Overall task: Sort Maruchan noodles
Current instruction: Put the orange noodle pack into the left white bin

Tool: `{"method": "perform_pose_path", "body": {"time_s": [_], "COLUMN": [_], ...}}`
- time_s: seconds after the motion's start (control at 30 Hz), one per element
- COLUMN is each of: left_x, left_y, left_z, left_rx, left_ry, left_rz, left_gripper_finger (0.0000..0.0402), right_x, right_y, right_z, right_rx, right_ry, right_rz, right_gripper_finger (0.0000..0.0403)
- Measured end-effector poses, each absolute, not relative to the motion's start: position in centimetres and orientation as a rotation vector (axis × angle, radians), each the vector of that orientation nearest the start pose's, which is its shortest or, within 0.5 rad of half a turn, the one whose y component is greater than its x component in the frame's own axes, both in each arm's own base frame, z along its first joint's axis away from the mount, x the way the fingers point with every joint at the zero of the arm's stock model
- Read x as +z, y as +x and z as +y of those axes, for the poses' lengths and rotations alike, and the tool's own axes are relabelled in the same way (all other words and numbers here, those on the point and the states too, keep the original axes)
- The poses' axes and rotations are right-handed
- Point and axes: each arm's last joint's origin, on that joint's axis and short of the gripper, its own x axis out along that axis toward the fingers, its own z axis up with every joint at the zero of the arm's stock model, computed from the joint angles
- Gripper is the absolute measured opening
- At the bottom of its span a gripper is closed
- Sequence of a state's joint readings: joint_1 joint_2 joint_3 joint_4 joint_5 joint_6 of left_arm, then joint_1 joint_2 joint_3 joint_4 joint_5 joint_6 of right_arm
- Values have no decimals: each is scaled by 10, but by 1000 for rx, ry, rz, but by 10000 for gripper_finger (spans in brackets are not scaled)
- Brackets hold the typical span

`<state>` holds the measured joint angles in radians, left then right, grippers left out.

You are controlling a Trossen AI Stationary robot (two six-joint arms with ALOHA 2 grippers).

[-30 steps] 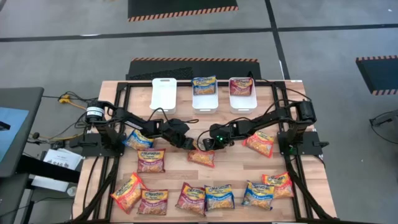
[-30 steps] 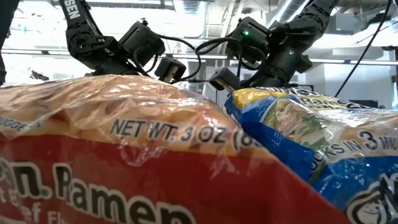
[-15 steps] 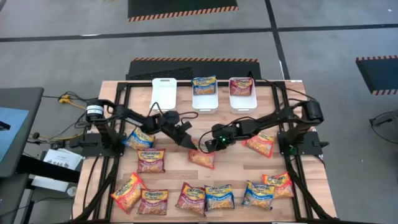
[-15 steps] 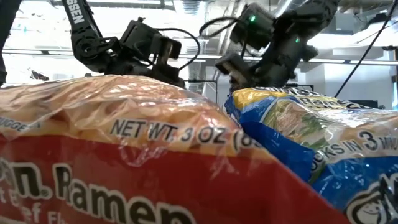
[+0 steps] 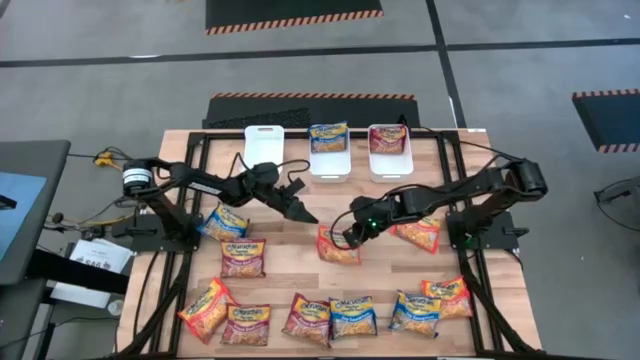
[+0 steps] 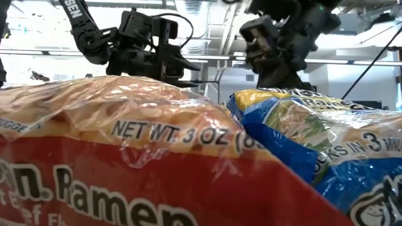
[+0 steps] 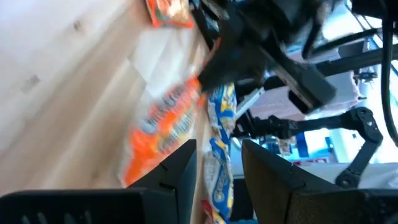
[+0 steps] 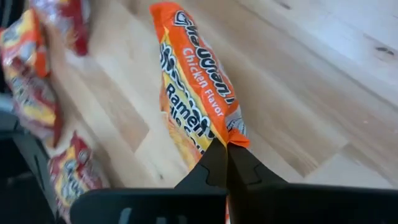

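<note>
My right gripper [image 5: 350,233] is shut on an orange Maruchan chicken packet [image 5: 338,248] over the table's middle; the packet is in the middle of the right wrist view [image 8: 196,87]. My left gripper [image 5: 303,213] is open and empty, just left of and beyond that packet, with its fingers [image 7: 180,168] apart in the left wrist view. Other packets lie flat on the table: one orange [image 5: 417,231] by the right arm, two [image 5: 222,224] [image 5: 243,257] by the left arm, and several along the near edge [image 5: 330,316]. My right gripper pinches the orange packet's short end seam [image 8: 234,132] between its two shut fingers. The packet reaches away from the fingertips, tilted, its gripped end raised off the wood. Whether its far end touches the table, I cannot tell.
Three white bins stand at the far edge: the left one [image 5: 263,150] bare, the middle one [image 5: 329,165] holding a blue-and-yellow packet, the right one [image 5: 389,163] holding a dark red packet. In the low view, two packets [image 6: 125,157] [image 6: 326,144] close to the camera hide the tabletop.
My right gripper has risen and gone a little toward the table's right edge with the orange packet, whose gripped end has come up off the wood. My left gripper has drawn back from the packet, up and toward the far edge.
</note>
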<state>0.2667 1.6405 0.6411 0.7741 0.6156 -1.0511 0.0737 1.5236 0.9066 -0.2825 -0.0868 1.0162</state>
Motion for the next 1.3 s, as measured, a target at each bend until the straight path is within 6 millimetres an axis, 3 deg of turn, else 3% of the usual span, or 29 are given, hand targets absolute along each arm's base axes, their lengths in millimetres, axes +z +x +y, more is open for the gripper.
{"method": "perform_pose_path", "body": {"time_s": [0.53, 0.7, 0.9, 1.3], "left_x": [172, 172, 172, 170], "left_y": [302, 303, 304, 305], "left_z": [68, 68, 63, 63], "left_rx": [-239, -249, -277, -302], "left_ry": [-871, -833, -619, -542], "left_rz": [345, 337, 305, 342], "left_gripper_finger": [115, 135, 157, 158], "right_x": [217, 217, 217, 229], "right_y": [311, 311, 311, 318], "right_z": [29, 29, 27, 14], "right_rx": [-217, -216, -203, -173], "right_ry": [860, 860, 871, 857], "right_rz": [866, 864, 869, 830], "right_gripper_finger": [5, 5, 5, 5]}}
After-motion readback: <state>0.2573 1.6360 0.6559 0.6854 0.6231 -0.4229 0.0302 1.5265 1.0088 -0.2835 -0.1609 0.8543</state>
